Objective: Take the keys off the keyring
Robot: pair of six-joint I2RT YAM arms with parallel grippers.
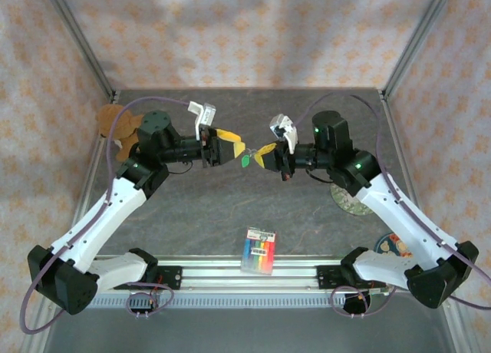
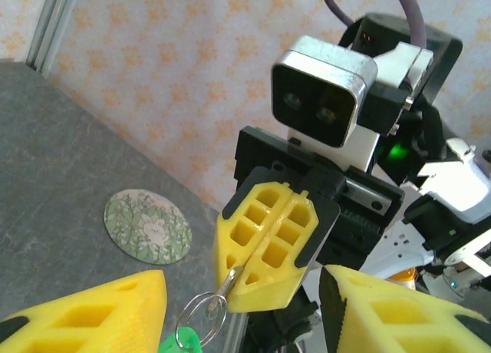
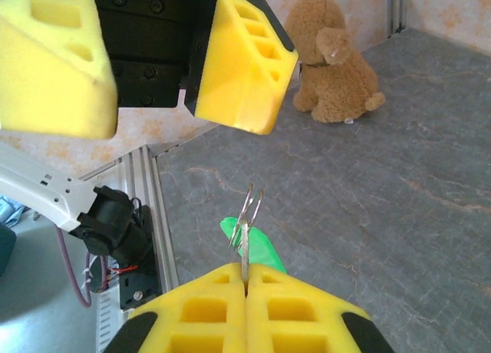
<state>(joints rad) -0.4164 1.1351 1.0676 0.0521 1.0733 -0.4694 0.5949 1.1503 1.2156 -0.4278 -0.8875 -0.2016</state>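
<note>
Above the middle of the table my right gripper is shut on the plain metal key, pinching its blade. The keyring hangs from that key's head, and the green-headed key dangles on the ring. In the left wrist view the keyring and the green key sit just below the shut right gripper. My left gripper is open, its fingers standing apart on either side of the ring without touching it. From above, the left gripper and right gripper face each other tip to tip.
A brown plush toy sits at the far left corner. A round green coaster lies under the right arm. A rainbow-striped pack lies near the front rail. Patterned walls close off the back and sides.
</note>
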